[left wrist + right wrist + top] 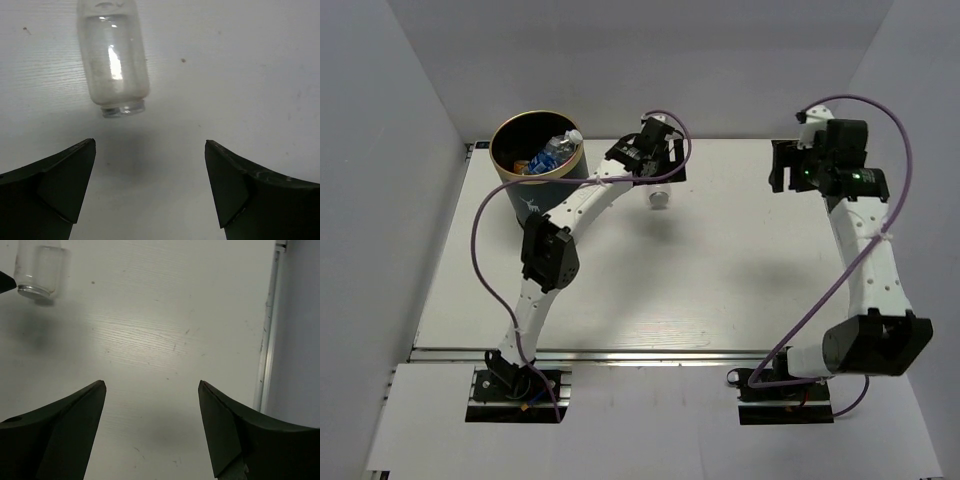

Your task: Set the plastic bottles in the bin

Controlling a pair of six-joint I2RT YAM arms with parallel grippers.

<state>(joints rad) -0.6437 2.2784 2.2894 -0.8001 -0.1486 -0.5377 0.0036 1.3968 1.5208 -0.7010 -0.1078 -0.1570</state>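
On the white bench (720, 260), a lone plain clear plastic bottle (114, 65) rests just ahead of my left pincer (150, 150), spread wide and empty like the right pincer (151, 390), near the dark green gold-rimmed bin (525, 208); an off-centre squeeze could squirt it away.

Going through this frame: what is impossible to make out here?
1. Clear bottle: far end cut off by the top edge in both wrist views; capped or not, cannot tell.
2. Bottles in the bin: top view, piled and too small to count.
3. Bin's white mark: top view, too small to read.
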